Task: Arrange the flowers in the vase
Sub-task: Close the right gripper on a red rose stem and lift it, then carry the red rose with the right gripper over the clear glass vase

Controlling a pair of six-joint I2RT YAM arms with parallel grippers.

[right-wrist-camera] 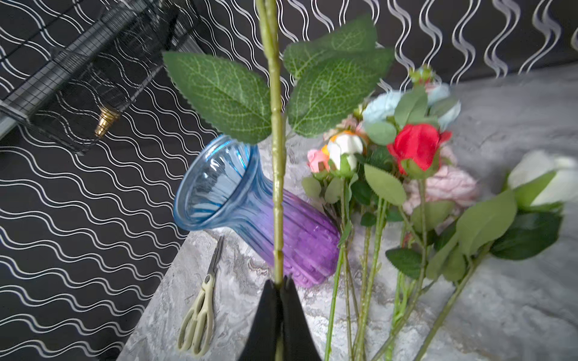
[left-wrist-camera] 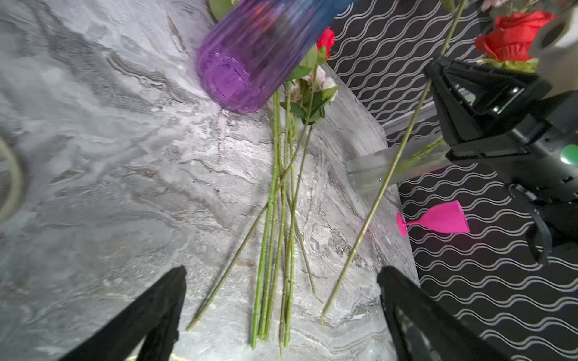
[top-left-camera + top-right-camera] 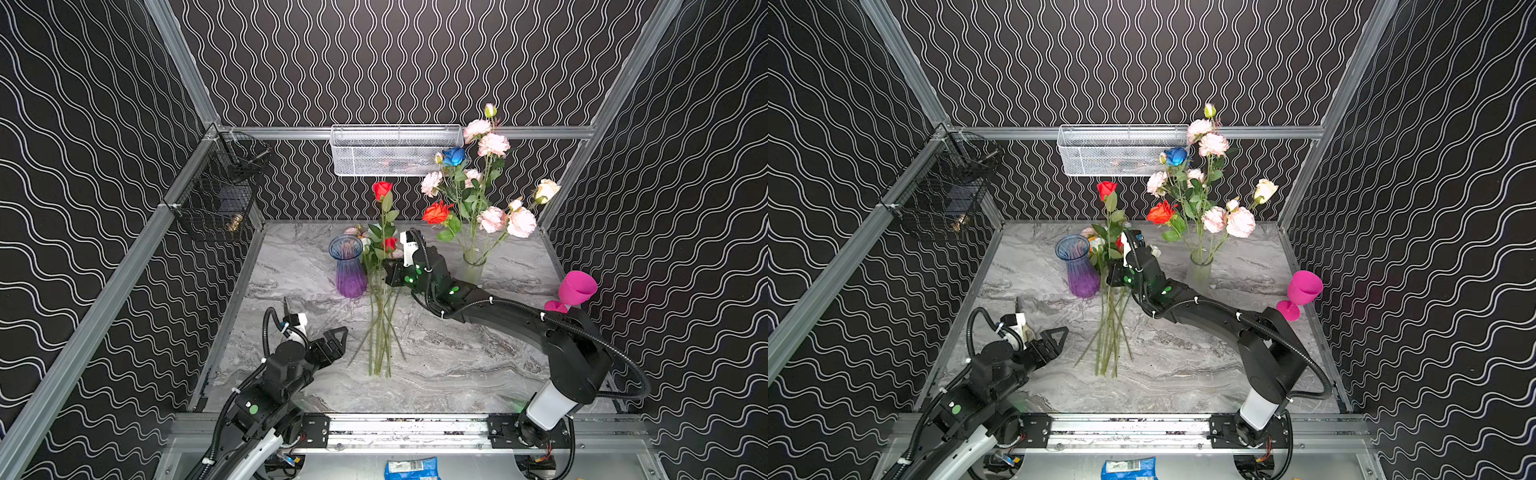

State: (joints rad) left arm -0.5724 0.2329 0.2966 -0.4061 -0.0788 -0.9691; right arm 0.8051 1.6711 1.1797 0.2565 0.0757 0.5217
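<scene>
Left pincer (image 2: 281, 275): jaws wide apart, empty, over the near left of the desk (image 3: 457, 365), facing the stem ends.
Flowers (image 3: 380, 332): loose bundle flat mid-desk, stems toward the near edge, red, white, pale-blue and pink blooms at the far end beside the purple vase (image 3: 349, 266).
Scissors (image 1: 200, 315): flat on the desk, near that vase.
Right pincer (image 1: 280, 286): clamped tight on the stem of a red rose (image 3: 382, 190), held upright just right of the purple vase.
Clear vase (image 3: 471, 268): far right, upright, holding pink sprays and blue, orange and cream blooms.
Goblet (image 3: 575, 289): pink, at the right edge.
</scene>
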